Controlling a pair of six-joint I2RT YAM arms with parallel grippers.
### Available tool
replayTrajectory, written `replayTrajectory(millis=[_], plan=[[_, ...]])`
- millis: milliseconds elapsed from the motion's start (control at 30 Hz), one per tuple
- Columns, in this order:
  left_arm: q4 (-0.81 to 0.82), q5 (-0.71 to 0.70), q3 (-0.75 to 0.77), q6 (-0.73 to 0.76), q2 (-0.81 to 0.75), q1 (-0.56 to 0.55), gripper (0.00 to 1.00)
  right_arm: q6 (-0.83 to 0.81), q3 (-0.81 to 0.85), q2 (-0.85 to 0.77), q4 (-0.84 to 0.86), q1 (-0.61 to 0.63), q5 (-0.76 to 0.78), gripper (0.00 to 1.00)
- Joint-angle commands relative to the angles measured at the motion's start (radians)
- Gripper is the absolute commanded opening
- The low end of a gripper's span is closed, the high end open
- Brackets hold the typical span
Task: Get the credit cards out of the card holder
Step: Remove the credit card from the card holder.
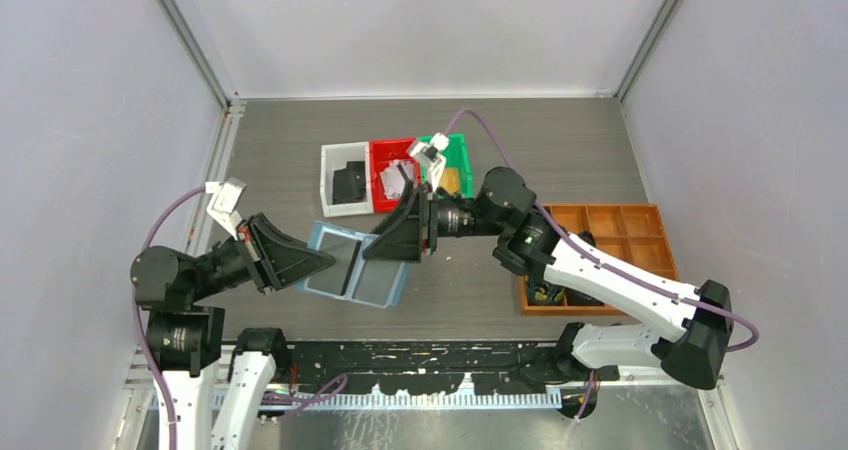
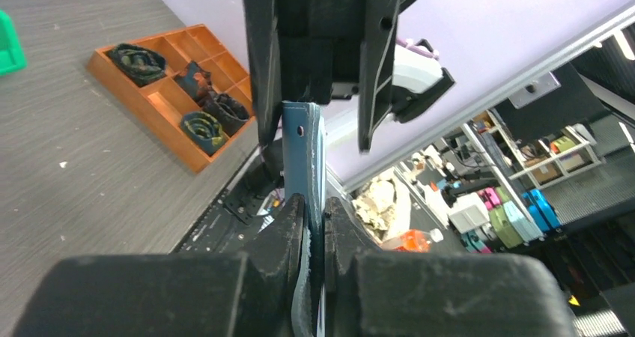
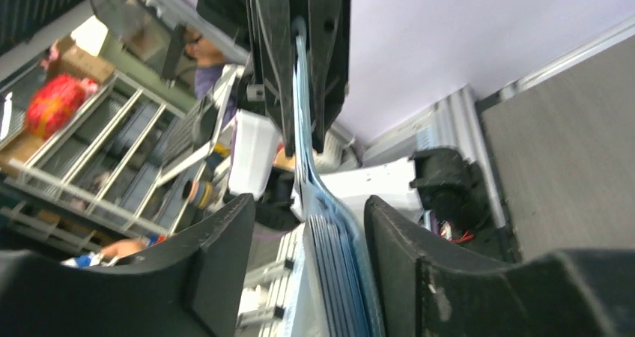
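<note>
Clamping the card holder (image 1: 352, 266) at frame centre, the left gripper (image 1: 322, 261) braces it while the right gripper (image 1: 378, 248), spread open around it, must next pinch a credit card.

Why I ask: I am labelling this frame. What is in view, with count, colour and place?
card holder: one, blue, open, between the two grippers at mid table
credit cards: count unclear; silver-grey in the red bin, what look like a black one in the white bin and a gold one in the green bin
bins: three in a row beyond the holder: white bin, red bin, green bin
tray: one, orange, compartmented, right side
cables: several, dark, coiled in the tray
table: one, grey
left gripper: black, shut on the card holder's edge
right gripper: black, open, fingers either side of the holder's other end
</note>
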Motion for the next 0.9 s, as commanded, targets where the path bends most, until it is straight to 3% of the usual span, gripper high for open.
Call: replayTrajectory(millis=[0, 167, 267, 367, 533, 867], plan=[[-0.116, -0.098, 0.019, 0.132, 0.004, -0.002, 0.00, 0.055, 0.033, -0.077, 0.090, -0.087, 0.101, 0.63], [-0.316, -0.401, 0.061, 0.333, -0.001, -0.003, 0.00, -0.049, 0.098, -0.195, -0.210, -0.120, 0.357, 0.60], [-0.328, -0.488, 0.058, 0.357, -0.008, -0.002, 0.00, 0.007, 0.090, -0.222, -0.219, -0.119, 0.380, 0.56], [-0.315, -0.493, 0.047, 0.338, -0.007, -0.003, 0.00, 0.114, 0.057, -0.171, -0.114, -0.088, 0.291, 0.60], [-0.277, -0.463, 0.033, 0.274, -0.001, -0.002, 0.00, 0.098, 0.058, -0.059, -0.099, 0.042, 0.282, 0.65], [-0.175, -0.319, 0.012, 0.172, -0.011, -0.002, 0.00, 0.109, 0.031, 0.014, -0.055, 0.086, 0.305, 0.60]])
